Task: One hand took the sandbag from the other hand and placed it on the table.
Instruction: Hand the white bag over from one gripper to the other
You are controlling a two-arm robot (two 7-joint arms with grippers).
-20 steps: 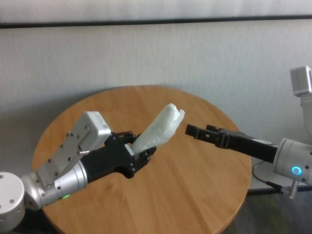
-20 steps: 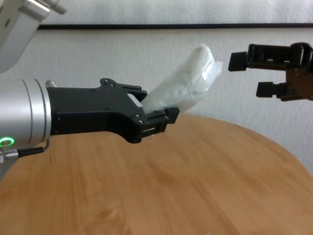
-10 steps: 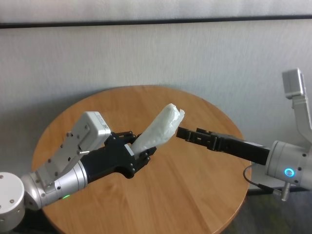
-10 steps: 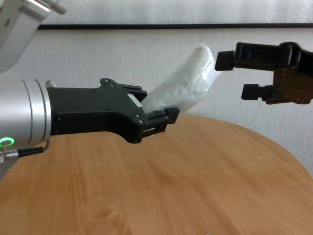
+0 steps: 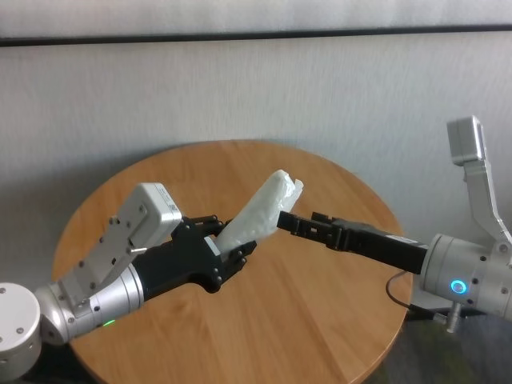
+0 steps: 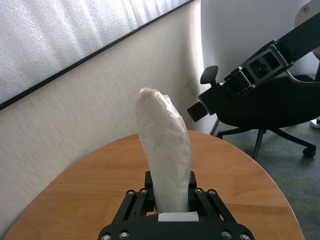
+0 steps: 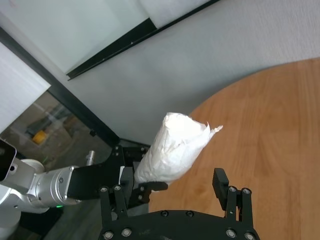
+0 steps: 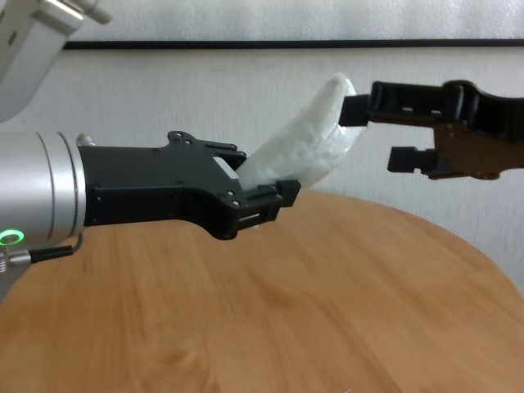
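Note:
The sandbag (image 5: 262, 208), a white oblong pouch in crinkly plastic, sticks up at a slant above the round wooden table (image 5: 320, 312). My left gripper (image 5: 230, 245), the broad black one with the green light, is shut on its lower end. The same grip shows in the left wrist view, where the sandbag (image 6: 165, 145) rises from the left gripper (image 6: 170, 200). My right gripper (image 8: 377, 135), slim with an orange-brown section, stands open level with the sandbag (image 8: 315, 151). Its upper fingertip reaches the bag's top end; whether it touches I cannot tell. From the right wrist, the sandbag (image 7: 172, 150) lies ahead of the open right gripper (image 7: 170, 197).
A pale wall runs close behind the table. A black office chair (image 6: 260, 110) stands on the floor beyond the table's right edge. Both grippers hang above the tabletop (image 8: 327, 311), well clear of it.
My right gripper has moved left toward the sandbag's top end, staying open. The left gripper and the sandbag have not moved.

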